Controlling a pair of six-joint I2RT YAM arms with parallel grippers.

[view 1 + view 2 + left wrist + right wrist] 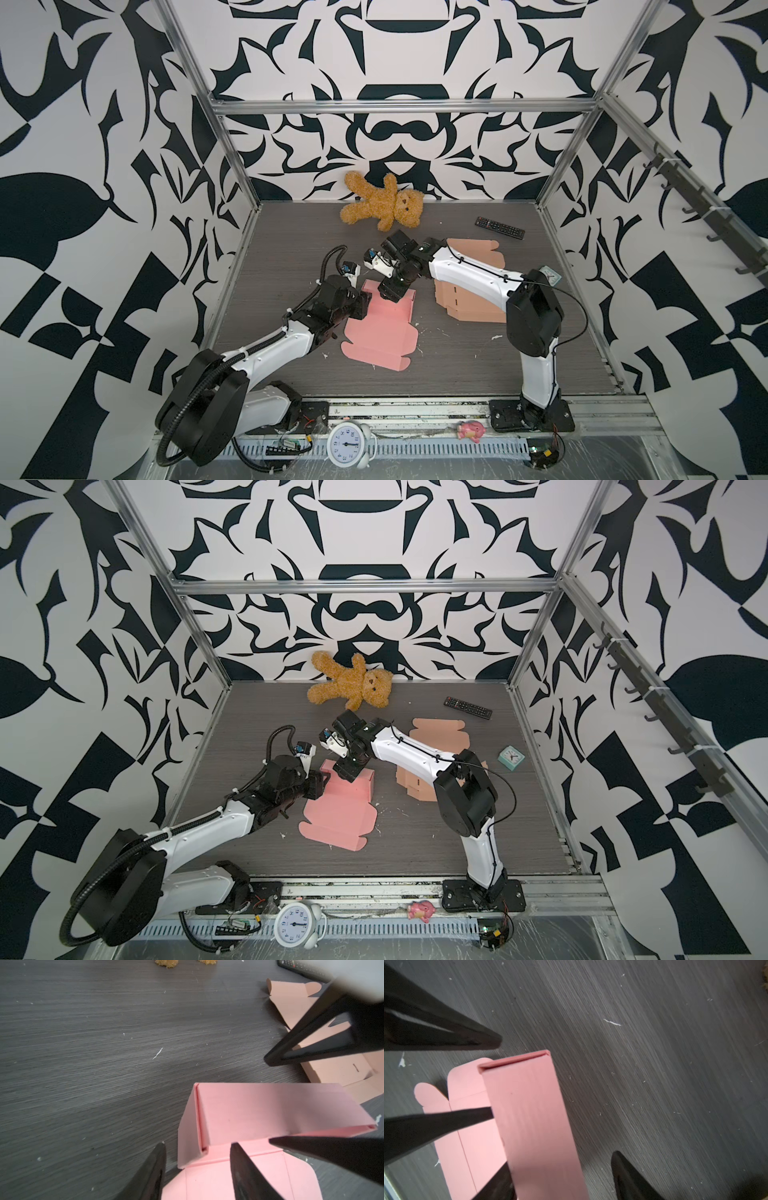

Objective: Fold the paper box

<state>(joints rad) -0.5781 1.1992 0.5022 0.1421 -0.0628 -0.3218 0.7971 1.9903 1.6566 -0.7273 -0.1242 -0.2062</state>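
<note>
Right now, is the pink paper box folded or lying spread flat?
Partly folded. One end wall stands up, doubled over; the side walls at that end stand up too, and only the lid part of the pink paper box lies flat on the table.

A brown teddy bear (384, 203) is sprawling at the far edge of the dark wood-grain table (291, 249), against the patterned back wall. A black remote control (500, 227) is lying to its right, well apart. A small teal clock (511, 757) is sitting near the table's right edge. A white alarm clock (348, 444) and a pink pig toy (471, 430) are resting on the front rail (415, 409), well apart.
</note>
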